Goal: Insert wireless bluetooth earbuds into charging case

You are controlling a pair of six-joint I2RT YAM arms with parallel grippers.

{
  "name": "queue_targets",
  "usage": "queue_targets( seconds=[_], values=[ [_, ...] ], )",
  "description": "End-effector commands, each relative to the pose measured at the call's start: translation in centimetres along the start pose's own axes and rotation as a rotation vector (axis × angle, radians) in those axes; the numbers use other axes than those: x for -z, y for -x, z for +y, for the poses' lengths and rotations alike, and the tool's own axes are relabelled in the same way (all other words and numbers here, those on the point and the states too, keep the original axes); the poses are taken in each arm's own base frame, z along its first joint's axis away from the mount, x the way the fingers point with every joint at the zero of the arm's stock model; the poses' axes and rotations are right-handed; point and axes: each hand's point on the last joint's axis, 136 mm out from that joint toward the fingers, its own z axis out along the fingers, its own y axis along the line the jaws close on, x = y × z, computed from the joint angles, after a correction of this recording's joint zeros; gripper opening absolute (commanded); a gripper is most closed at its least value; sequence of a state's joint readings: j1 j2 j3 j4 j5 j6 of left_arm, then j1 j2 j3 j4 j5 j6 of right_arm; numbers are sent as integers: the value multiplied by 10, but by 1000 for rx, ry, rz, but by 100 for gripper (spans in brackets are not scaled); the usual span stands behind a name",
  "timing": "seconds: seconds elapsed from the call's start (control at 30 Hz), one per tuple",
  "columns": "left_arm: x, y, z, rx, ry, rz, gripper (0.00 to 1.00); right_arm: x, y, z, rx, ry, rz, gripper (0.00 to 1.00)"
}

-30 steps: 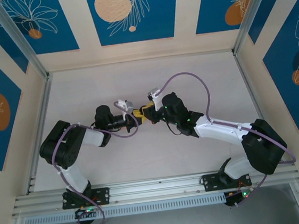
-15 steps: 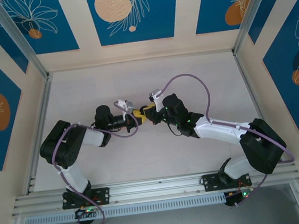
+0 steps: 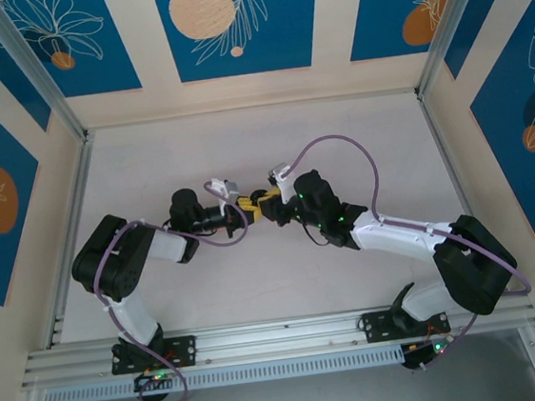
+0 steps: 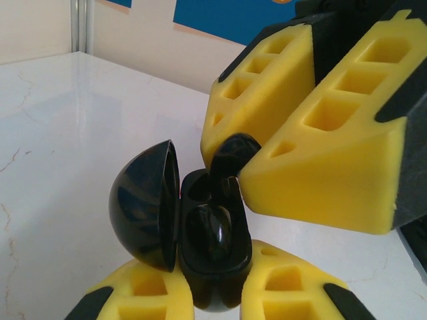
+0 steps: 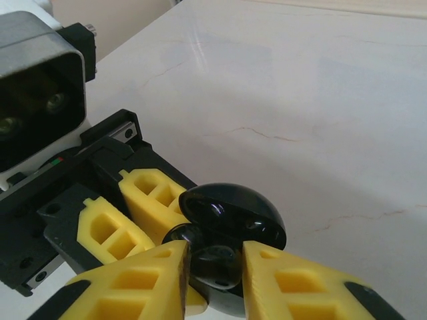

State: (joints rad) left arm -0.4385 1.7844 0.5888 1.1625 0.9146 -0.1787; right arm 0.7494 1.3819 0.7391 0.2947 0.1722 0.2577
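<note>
Over the middle of the table [image 3: 367, 142]: both arms meet tip to tip
Left gripper [image 4: 213, 293]: jaws clamped on the base of the charging case [image 4: 200, 263], lid [image 4: 143, 207] swung open
Right gripper [image 5: 212, 263]: jaws pinching a black earbud [image 4: 230, 152]
Held earbud: its tip dips into the case's upper socket
Lower socket: second black earbud [image 4: 208, 230] already seated

- Left end effector [image 3: 241, 209] and right end effector [image 3: 265, 203] meet tip to tip, yellow fingers [image 3: 247, 205] touching, mid-tabletop [image 3: 357, 143].
- Between the fingers is a small, open black case.
- Purple cable [image 3: 337, 138] arcs over the right arm.
</note>
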Motion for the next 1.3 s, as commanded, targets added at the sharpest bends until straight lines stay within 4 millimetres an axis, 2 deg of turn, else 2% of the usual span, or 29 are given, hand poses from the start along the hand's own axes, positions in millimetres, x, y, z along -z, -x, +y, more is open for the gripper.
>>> queue_targets(
  seconds=[0.0,0.5,0.83,0.97,1.17,1.27],
  values=[
    [1,10,-8,-45,-43,-36,7,2,-7,1,-8,24,42,32],
    [2,7,-9,-52,-45,-31,7,13,19,16,-45,137,-1,58],
    [2,1,-5,-61,-20,-14,7,40,42,26,-105,208,-1,60],
    [3,-1,-3,-68,-4,-3,7,49,41,23,-167,183,67,59],
    [5,-6,0,-83,26,30,7,59,20,-5,-319,-56,277,54],
    [6,-7,1,-90,37,44,7,58,12,-2,-352,-75,342,54]
  ],
)
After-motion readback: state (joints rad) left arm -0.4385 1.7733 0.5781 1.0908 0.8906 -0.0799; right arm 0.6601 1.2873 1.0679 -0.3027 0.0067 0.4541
